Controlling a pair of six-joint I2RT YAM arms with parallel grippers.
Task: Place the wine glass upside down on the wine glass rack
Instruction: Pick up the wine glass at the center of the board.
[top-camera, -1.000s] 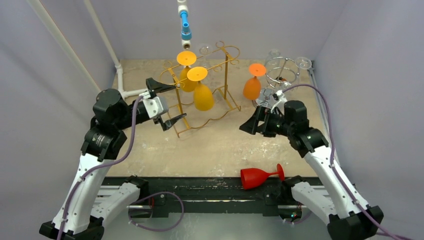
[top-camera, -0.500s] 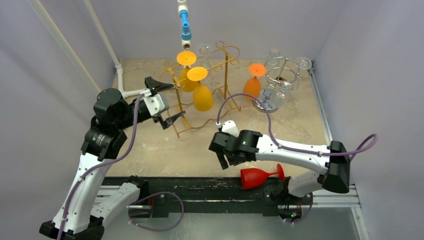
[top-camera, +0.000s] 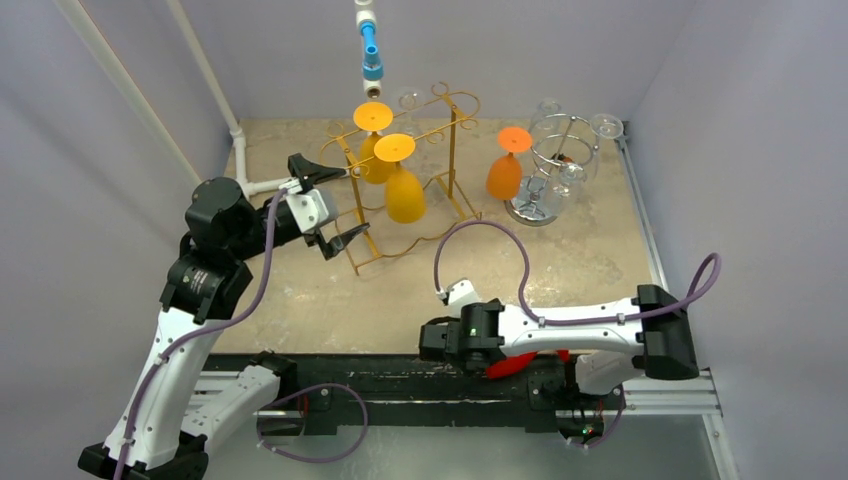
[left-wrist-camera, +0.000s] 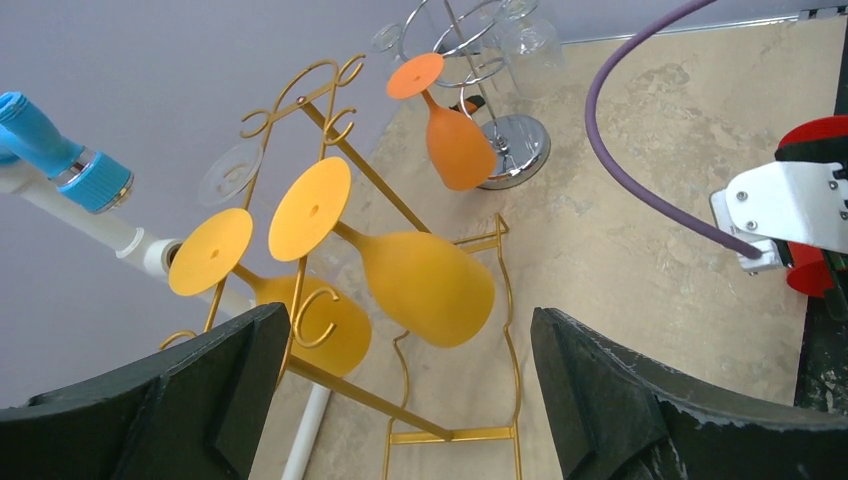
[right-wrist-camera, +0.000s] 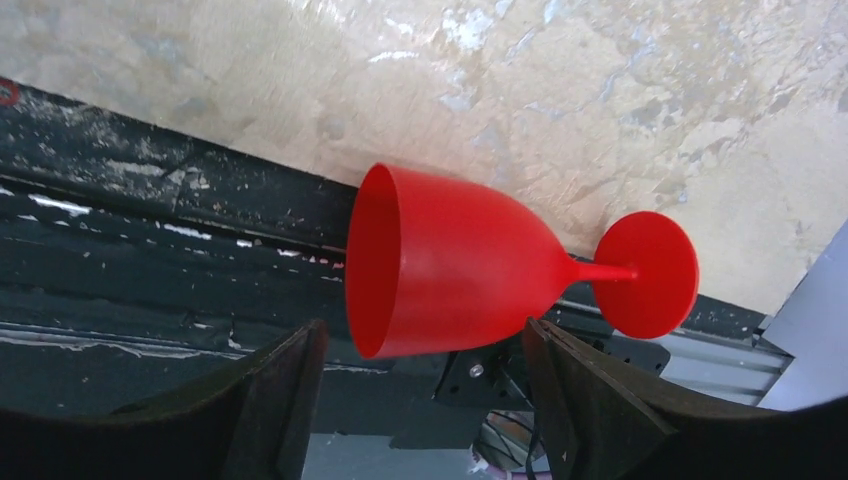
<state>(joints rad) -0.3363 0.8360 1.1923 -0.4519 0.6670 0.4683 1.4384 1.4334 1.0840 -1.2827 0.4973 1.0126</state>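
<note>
The right gripper is spread, one finger on each side of the bowl of the red wine glass. A gap shows at the rim side. On the stem side the pad sits so close that I cannot tell whether it touches. The glass lies on its side at the near edge of the table, right of the middle. Its bowl crosses the seam where the mottled beige top meets a scuffed black strip, its mouth to the left and its foot to the right. From above, the right arm reaches low along that edge and covers most of the glass.

The left gripper is spread wide and holds nothing. It hangs by the left side of the gold wine glass rack toward the far left of the table. Two yellow glasses hang upside down on that rack. Near the far right corner a chrome rack carries an inverted orange glass and some clear ones.

Plain pale lilac walls close in the table on three sides. A white pipe runs down into the far left corner, and a blue fitting hangs over the far edge.
</note>
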